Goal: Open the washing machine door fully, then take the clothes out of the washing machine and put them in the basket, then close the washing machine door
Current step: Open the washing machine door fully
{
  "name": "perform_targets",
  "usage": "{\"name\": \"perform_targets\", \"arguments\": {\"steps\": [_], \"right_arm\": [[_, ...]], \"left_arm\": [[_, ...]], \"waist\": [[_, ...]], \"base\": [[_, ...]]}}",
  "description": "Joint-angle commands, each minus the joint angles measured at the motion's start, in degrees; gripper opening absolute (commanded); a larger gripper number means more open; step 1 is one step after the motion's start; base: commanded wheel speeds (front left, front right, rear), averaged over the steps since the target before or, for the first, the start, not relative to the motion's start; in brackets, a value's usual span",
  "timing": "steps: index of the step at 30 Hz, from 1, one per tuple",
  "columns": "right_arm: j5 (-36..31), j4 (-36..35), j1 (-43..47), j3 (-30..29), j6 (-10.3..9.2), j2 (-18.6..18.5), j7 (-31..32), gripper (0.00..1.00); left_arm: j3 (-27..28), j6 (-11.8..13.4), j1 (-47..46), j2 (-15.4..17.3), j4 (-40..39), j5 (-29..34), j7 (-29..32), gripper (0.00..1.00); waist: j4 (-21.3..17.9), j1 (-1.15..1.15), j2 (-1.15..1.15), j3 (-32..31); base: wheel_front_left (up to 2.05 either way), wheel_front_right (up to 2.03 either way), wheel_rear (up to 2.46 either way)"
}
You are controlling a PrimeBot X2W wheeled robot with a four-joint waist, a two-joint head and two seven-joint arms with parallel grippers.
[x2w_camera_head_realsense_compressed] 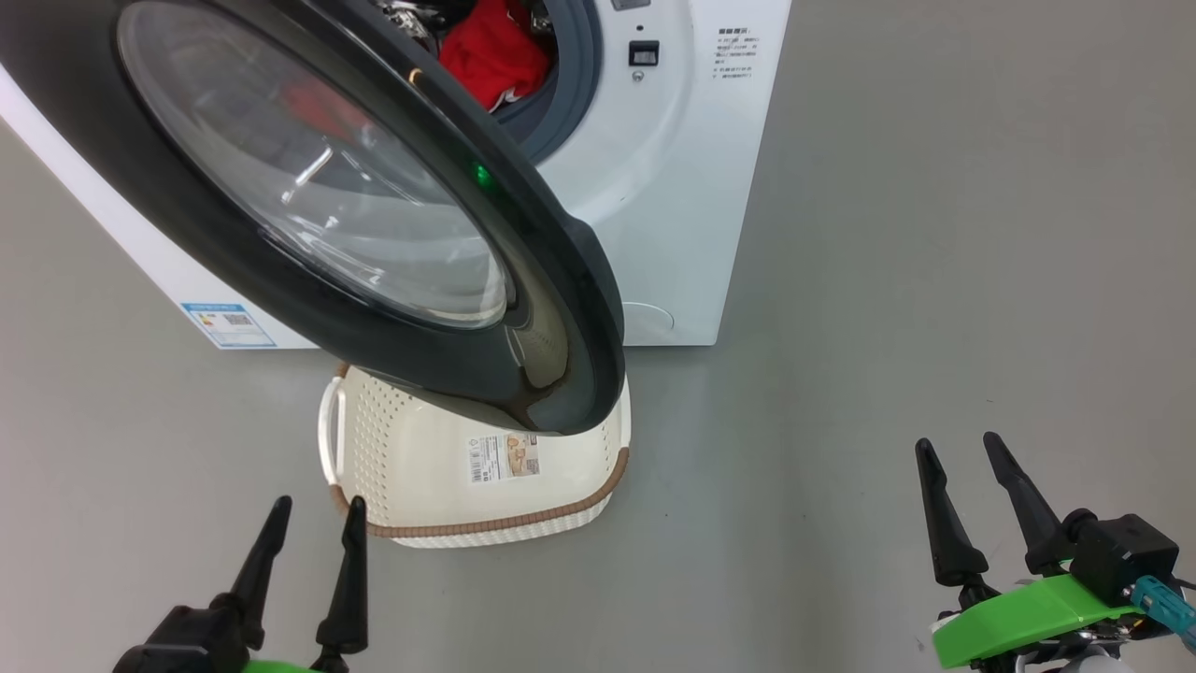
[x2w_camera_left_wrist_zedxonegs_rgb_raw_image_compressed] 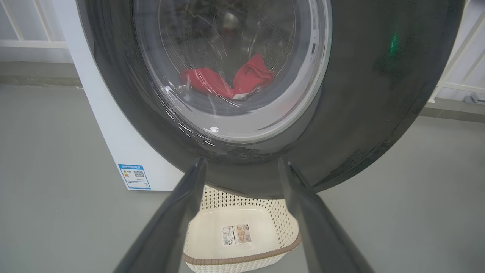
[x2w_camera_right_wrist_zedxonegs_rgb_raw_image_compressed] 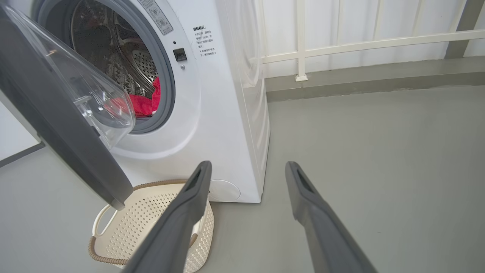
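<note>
Nearest, the left tool (x2w_camera_head_realsense_compressed: pixel 320 505), two long dark fingers, hangs low with its fingers spread and nothing between them. The right tool (x2w_camera_head_realsense_compressed: pixel 958 444), of the same build on a green bracket, is likewise spread and empty over bare grey floor (x2w_camera_head_realsense_compressed: pixel 888 280), well apart from the machine.

Just beyond the left tool sits the cream-white perforated plastic basket (x2w_camera_head_realsense_compressed: pixel 392 449) with a brown woven-look rim, empty but for a paper label. Above its far part hangs the large round door (x2w_camera_head_realsense_compressed: pixel 584 308) with a glossy black rim and bulging glass window, swung only partly out from its left-hand hinge. Behind it stands the big white front-loading washing machine (x2w_camera_head_realsense_compressed: pixel 673 187), with the bright red clothes (x2w_camera_head_realsense_compressed: pixel 491 51) lying in its steel drum.

The step in hand looks to be finishing the door's swing. The right tool faces the door's inner side, so it seems better placed. Bring it to the free edge, press on the black rim rather than the glass, and follow the arc round the hinge. Pass above the basket without nudging it, and keep the left tool out of the door's sweep.
</note>
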Motion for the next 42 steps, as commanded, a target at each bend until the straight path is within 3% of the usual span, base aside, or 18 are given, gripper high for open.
{"name": "perform_targets", "arguments": {"steps": [1, 5, 6, 7, 9, 19, 26, 31, 38, 42], "right_arm": [[-0.72, -1.56, -0.54, 1.02, 0.42, -0.36, -0.37, 1.00], [1.16, -2.16, -0.98, 1.36, 0.42, -0.15, -0.37, 1.00], [2.22, -2.24, -1.21, 1.84, 0.42, -0.07, -0.37, 0.82], [3.41, -2.14, -1.48, 2.68, 0.42, -0.02, -0.37, 0.49], [6.06, -2.57, -2.52, 4.62, 0.42, 0.01, -0.37, 0.00], [21.26, -5.13, -10.40, 10.98, 0.42, -1.14, -0.37, 0.00], [38.61, -3.67, -19.00, 16.40, 0.42, -3.11, -0.37, 0.00], [53.25, -2.37, -25.20, 25.16, 0.42, -7.01, 0.50, 0.00], [68.14, -1.54, -31.67, 29.47, 0.42, -10.63, 9.61, 0.00], [75.65, -0.28, -33.68, 27.46, 0.42, -10.54, 16.95, 0.00]], "left_arm": [[1.62, -0.31, -0.26, 0.81, -1.41, 0.49, -0.70, 1.00], [1.35, -0.31, -0.28, 0.81, -1.34, 0.43, -0.70, 1.00], [1.26, -0.31, -0.27, 0.81, -1.33, 0.44, -0.70, 1.00], [1.18, -0.31, -0.23, 0.81, -1.31, 0.44, -0.70, 1.00], [1.00, -0.31, -0.14, 0.81, -1.24, 0.47, -0.70, 1.00], [-0.90, -0.31, -0.35, 0.81, -0.87, 0.09, -0.70, 1.00], [-3.20, -0.31, -0.25, 0.81, -0.63, -0.24, -0.70, 1.00], [-4.48, -0.31, -0.34, 0.81, -0.41, -0.85, -0.70, 1.00], [-6.20, -0.31, -1.36, 0.81, -0.34, -2.41, -0.70, 1.00], [-7.54, -0.31, -2.08, 0.81, -0.12, -3.12, -0.70, 1.00]], "waist": [[0.04, 0.00, 0.00, -0.03], [0.28, 0.00, 0.00, -0.07], [0.36, 0.00, 0.00, -0.09], [0.43, 0.00, 0.00, -0.15], [0.55, 0.00, 0.00, -0.20], [2.36, 0.00, 0.00, -0.21], [4.78, 0.00, 0.00, 0.08], [6.72, 0.00, 0.00, 0.72], [9.66, 0.00, 0.00, 2.65], [11.16, 0.00, 0.00, 3.59]], "base": [[0.00, 0.00, 0.00], [0.00, 0.00, 0.00], [0.00, 0.00, 0.00], [0.00, 0.00, 0.00], [0.00, 0.00, 0.00], [0.00, 0.00, 0.00], [0.00, 0.00, 0.00], [0.00, 0.00, 0.00], [0.00, 0.00, 0.00], [0.00, 0.00, 0.00]]}}
